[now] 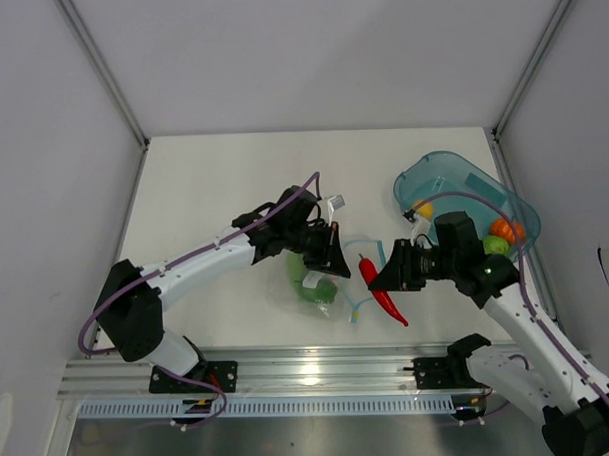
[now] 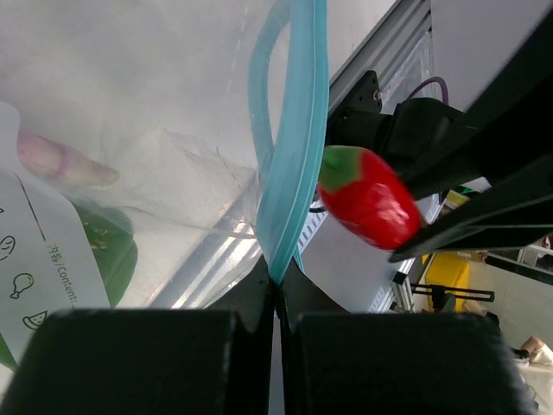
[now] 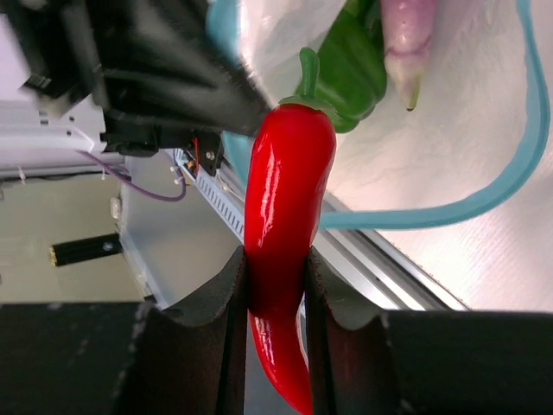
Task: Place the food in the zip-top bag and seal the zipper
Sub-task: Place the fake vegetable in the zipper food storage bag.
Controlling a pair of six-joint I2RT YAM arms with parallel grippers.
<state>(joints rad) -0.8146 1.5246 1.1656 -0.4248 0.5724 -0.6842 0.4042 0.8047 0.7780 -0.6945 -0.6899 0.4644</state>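
As left end effector (image 2: 278, 281) pinches zipper (image 2: 298, 130), right (image 3: 275, 268) clamps red pepper (image 3: 285, 181), perhaps touching bag (image 2: 173, 173).

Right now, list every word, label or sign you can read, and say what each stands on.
"Content:" – on the white label of the zip-top bag, left wrist view; the two characters before it are too blurred to read.
Small food pictograms on that label, no words.
Top view: the label is too small to read.
No print on the red chili pepper or the zipper.
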